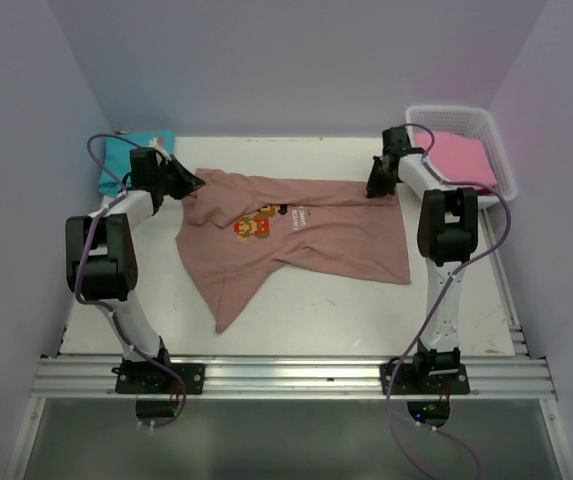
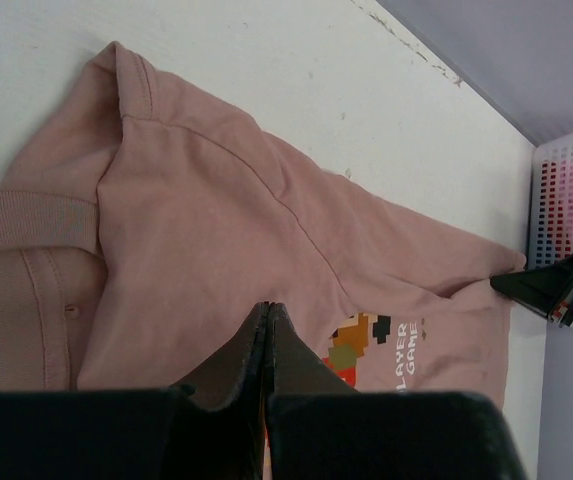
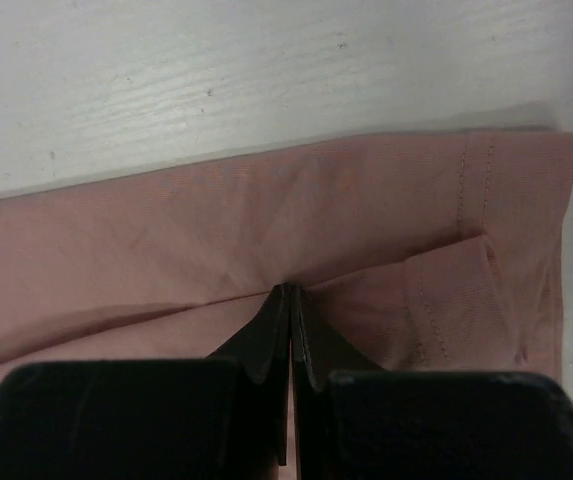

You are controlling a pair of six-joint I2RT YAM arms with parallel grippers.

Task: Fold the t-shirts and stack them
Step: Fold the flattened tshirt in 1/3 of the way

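Top external view: a salmon-brown t-shirt [image 1: 306, 240] lies spread, print up, across the white table [image 1: 346, 320]. The left gripper [image 1: 191, 186], jaws closed, hovers empty above the shirt. The right gripper [image 1: 374, 188], jaws closed, clamps a crease beside a stitched hem. A teal t-shirt [image 1: 126, 150] sits at the far left corner, and a pink t-shirt [image 1: 456, 158] rests in a white basket [image 1: 501, 165] at far right.

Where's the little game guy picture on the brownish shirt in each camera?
Top external: pixel-character print, mid-shirt, left of centre.
Left wrist: low, just right of the left gripper.
Right wrist: not in it.
Shared landmark: the salmon-brown t-shirt, in all three.
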